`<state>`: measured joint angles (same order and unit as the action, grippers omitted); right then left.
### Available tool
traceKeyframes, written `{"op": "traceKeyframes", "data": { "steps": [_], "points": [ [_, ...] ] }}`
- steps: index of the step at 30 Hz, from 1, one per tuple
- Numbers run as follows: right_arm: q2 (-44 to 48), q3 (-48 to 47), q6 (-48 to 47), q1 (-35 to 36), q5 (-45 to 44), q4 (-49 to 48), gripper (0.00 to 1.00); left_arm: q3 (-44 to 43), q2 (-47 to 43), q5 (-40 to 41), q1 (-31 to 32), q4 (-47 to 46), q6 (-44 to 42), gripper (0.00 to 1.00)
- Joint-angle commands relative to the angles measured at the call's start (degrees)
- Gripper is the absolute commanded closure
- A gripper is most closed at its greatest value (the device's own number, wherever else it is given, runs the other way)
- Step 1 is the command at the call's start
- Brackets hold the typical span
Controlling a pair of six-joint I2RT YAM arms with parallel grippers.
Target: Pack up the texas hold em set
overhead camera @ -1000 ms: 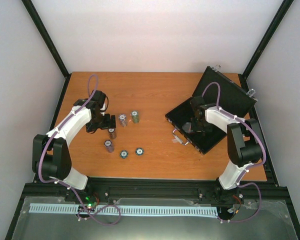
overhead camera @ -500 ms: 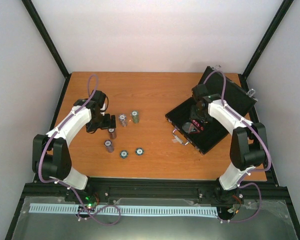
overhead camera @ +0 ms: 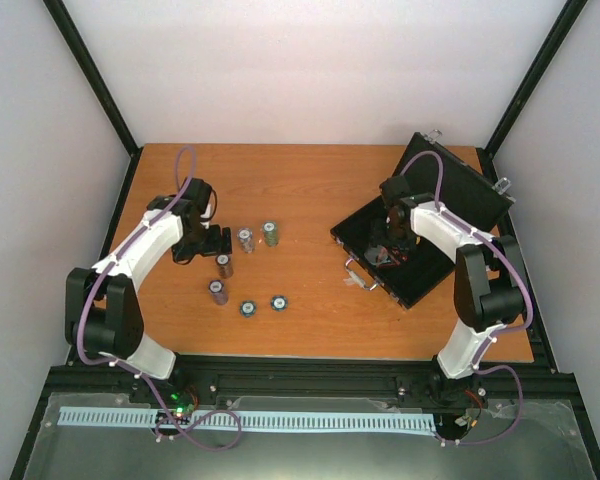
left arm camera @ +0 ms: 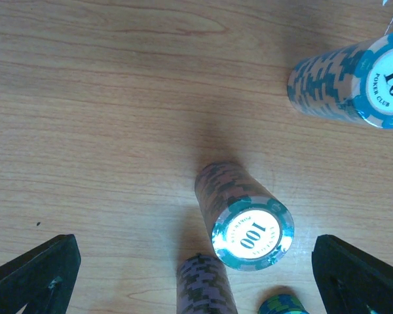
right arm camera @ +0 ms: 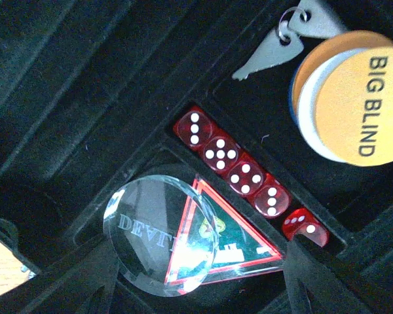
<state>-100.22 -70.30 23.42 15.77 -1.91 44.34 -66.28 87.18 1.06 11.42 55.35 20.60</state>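
Left wrist view: left claw (left arm camera: 196, 265) stands wide open, chip stack (left arm camera: 245, 209) between its fingers (left arm camera: 36, 275) — gathering chips; next, close and lift. Right claw (right arm camera: 206, 281) hangs parted, empty, above dice (right arm camera: 245, 176) in the case (right arm camera: 65, 78).

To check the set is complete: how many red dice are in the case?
5 red dice, a row in one slot of the case, between the clear disc and the Big Blind button.

Top chip of one chip stack (left arm camera: 252, 234) reads "100". Second stack (left arm camera: 354, 82): "10", "POKER CLUB". Orange disc (right arm camera: 357, 104): "BIG BLIND". Clear disc (right arm camera: 158, 237): "DEAL" (remainder illegible).
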Motion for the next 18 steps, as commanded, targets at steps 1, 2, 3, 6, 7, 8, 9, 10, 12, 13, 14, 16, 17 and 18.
{"op": "traceKeyframes", "data": {
  "steps": [1,2,3,6,7,8,9,10,12,13,14,16,17,18],
  "points": [
    [-0.4,2.1,0.8,-0.4,1.8,-1.4,0.29,-2.3,1.3,0.4,0.3,0.2,0.4,0.00],
    [-0.8,2.1,0.7,-0.4,1.4,-1.4,0.29,-2.4,1.5,0.2,0.3,0.1,0.4,0.00],
    [-1.2,2.1,0.5,-0.4,0.9,-1.4,0.29,-2.5,1.8,0.2,0.3,0.1,0.4,0.00],
    [-2.3,1.8,0.5,-0.3,-0.2,-1.2,0.29,-3.2,2.3,-0.1,0.3,0.2,0.4,0.00],
    [-2.5,1.9,0.6,-0.4,-0.7,-0.9,0.29,-3.4,2.4,0.1,0.3,0.2,0.4,0.00],
    [-2.5,2.0,0.8,-0.3,-1.4,-0.7,0.29,-3.5,2.4,0.2,0.3,0.3,0.3,0.00],
    [-2.5,2.3,0.8,-0.3,-1.6,-0.7,0.29,-3.5,2.4,0.4,0.3,0.3,0.3,0.00],
    [-2.5,2.5,0.9,-0.4,-1.7,-0.7,0.29,-3.4,2.4,0.5,0.3,0.3,0.2,0.00],
    [-2.8,3.1,0.8,-0.3,-1.6,-0.7,0.28,-3.2,2.6,0.5,0.2,0.2,0.1,0.00],
    [-3.0,3.3,0.8,-0.3,-1.6,-0.6,0.28,-3.2,2.7,0.4,0.3,0.2,0.2,0.00],
    [-3.3,3.5,0.8,-0.3,-1.5,-0.6,0.28,-3.3,2.7,0.3,0.3,0.2,0.3,0.00],
    [-3.6,3.7,0.8,-0.4,-1.2,-0.7,0.28,-3.2,2.8,0.2,0.3,0.0,0.3,0.00],
    [-3.6,3.8,0.7,-0.4,-1.0,-0.8,0.28,-3.3,2.9,0.1,0.3,0.0,0.3,0.00],
    [-3.7,3.7,0.5,-0.4,-0.7,-1.0,0.29,-3.4,2.9,0.1,0.3,0.1,0.2,0.00]
  ]
}}
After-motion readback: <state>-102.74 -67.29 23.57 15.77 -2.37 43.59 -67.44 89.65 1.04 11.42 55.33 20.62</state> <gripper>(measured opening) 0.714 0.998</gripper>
